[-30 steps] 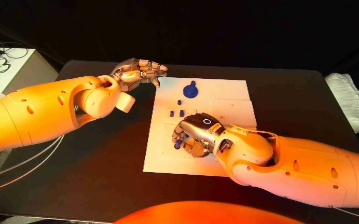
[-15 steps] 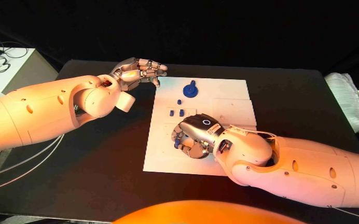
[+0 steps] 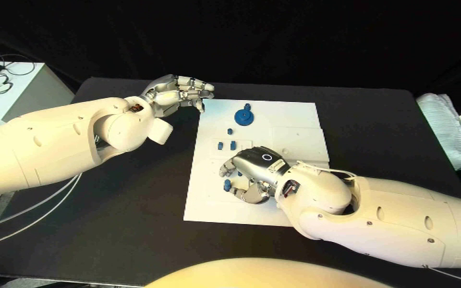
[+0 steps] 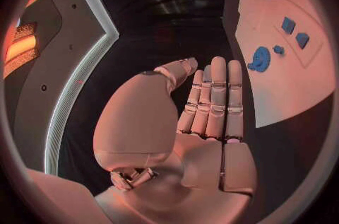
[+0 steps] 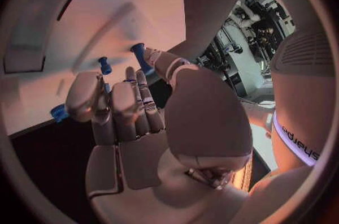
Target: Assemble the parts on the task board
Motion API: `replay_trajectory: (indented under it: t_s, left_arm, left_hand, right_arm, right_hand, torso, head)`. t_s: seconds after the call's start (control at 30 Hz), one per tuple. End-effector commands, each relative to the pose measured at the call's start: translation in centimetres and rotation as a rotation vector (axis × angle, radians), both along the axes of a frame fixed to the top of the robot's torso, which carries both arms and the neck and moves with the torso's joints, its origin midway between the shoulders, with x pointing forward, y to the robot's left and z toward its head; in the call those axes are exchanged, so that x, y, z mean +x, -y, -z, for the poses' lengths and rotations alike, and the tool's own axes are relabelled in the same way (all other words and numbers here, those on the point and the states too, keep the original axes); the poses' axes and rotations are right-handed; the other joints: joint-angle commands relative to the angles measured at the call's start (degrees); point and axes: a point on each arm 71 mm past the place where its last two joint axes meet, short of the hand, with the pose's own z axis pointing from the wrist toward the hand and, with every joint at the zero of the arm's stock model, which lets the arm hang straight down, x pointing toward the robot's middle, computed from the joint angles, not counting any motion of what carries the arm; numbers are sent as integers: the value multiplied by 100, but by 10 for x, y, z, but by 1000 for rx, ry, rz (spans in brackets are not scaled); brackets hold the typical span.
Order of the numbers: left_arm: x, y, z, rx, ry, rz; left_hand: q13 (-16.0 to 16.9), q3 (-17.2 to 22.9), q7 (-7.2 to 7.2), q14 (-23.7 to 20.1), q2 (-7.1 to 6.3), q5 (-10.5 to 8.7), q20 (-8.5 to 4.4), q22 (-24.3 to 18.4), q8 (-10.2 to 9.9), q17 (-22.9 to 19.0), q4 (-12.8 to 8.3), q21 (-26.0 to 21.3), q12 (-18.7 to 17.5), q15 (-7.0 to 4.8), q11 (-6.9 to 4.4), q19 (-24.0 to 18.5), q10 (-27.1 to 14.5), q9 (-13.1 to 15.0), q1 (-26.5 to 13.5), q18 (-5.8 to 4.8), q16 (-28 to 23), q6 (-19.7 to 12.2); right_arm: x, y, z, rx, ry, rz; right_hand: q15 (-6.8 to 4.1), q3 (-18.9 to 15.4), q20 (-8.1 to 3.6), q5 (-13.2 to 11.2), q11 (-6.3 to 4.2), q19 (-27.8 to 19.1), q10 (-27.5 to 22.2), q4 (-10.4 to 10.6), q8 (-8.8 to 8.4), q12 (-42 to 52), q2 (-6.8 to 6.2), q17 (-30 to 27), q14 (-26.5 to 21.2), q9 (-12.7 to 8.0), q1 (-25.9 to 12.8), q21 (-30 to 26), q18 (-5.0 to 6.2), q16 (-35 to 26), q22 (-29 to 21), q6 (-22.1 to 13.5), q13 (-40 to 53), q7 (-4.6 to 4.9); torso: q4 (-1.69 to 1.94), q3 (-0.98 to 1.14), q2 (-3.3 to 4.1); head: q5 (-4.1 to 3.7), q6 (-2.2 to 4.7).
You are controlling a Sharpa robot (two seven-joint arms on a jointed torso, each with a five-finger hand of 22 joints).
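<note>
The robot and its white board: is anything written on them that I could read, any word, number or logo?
"sharpa": sideways on the lit band of the robot's body, in the right wrist view.
A small ring sign, no letters, on the back of the right hand.
The task board bears no print that I can read.

The word "sharpa" stands in dark letters on the robot's white body, running along a pale violet band. A small ring mark sits on the back of the right hand (image 3: 266, 157).
</note>
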Motion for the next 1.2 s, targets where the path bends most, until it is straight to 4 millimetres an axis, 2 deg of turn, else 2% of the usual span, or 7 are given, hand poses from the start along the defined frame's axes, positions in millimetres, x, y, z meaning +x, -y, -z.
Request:
replay_trajectory:
  t_s: [0.03,0.43,0.63,0.8,0.87,1.07,1.2]
  left_arm:
    - [-1,2,-1,-9,0,12]
    - [0,1,-1,-8,0,9]
    - [0,-2,0,-5,-3,3]
    - [-1,-4,1,-2,-5,-2]
    - [-1,-5,2,-1,-6,-5]
    - [-4,-6,5,-5,-5,-11]
    - [-6,-5,6,-18,3,-4]
  left_hand:
    - [-10,-16,-1,0,36,35,8,0,-9,-6,-12,-33,-27,0,-6,46,-45,-5,4,77,-27,-21]
    - [-10,-16,-1,0,36,35,8,0,-9,-6,-12,-33,-27,0,-6,46,-45,-5,4,77,-27,-21]
    - [-10,-16,-1,0,36,35,8,0,-9,-6,-12,-33,-27,0,-6,46,-45,-5,4,77,-27,-21]
    - [-10,-16,-1,0,36,35,8,0,-9,-6,-12,-33,-27,0,-6,46,-45,-5,4,77,-27,-21]
    - [-10,-16,-1,0,36,35,8,0,-9,-6,-12,-33,-27,0,-6,46,-45,-5,4,77,-27,-21]
    - [-13,-16,0,-1,37,37,9,0,-9,-5,-14,-36,-29,0,-5,46,-50,-9,5,78,-33,-25]
    - [-17,-59,1,7,-6,54,19,-14,-11,0,28,-61,-30,11,1,40,-57,-15,-76,73,-32,-35]
  right_arm:
    - [-2,0,-2,29,13,-7]
    - [8,45,-22,155,-80,138]
    - [28,105,-40,229,-228,328]
    - [33,147,-43,190,-288,443]
    - [31,164,-40,150,-331,497]
    - [22,198,-33,67,-383,606]
    - [17,209,-29,26,-386,653]
  right_hand:
    - [3,-188,-2,36,2,-37,-122,14,-53,79,30,-38,-51,-15,80,-87,93,-49,397,-75,9,-4]
    - [-29,-1340,-20,55,-44,2,-281,408,-226,763,248,-174,-61,-100,359,-350,121,-109,264,-314,40,-11]
    - [-60,-1597,-47,-122,-73,144,496,806,-131,1031,298,-108,78,-81,155,-90,71,-115,337,-44,56,62]
    - [-195,-1636,-158,-186,-256,399,1268,1099,16,1168,286,610,312,-40,114,860,-77,330,696,234,208,-90]
    - [-281,-1588,-246,104,-357,478,1542,1318,157,1183,227,1011,389,50,79,1233,-138,583,854,400,364,-194]
    - [-375,-1649,-332,133,-467,573,1945,1606,236,1647,100,1349,443,172,41,1766,-226,798,1070,447,1017,-291]
    - [-406,-1995,-365,416,-511,622,1696,1701,279,3322,148,1649,492,313,-57,2079,-279,976,1211,441,3127,-331]
  torso:
    - [3,-3,-1]
    - [-17,-7,-26]
    - [-73,-2,-72]
    - [-109,-10,-102]
    - [-120,7,-115]
    - [-128,30,-135]
    - [-125,22,-139]
  head:
    - [-3,4]
    - [-74,57]
    - [-278,110]
    - [-505,176]
    - [-532,211]
    - [-631,174]
    - [-667,168]
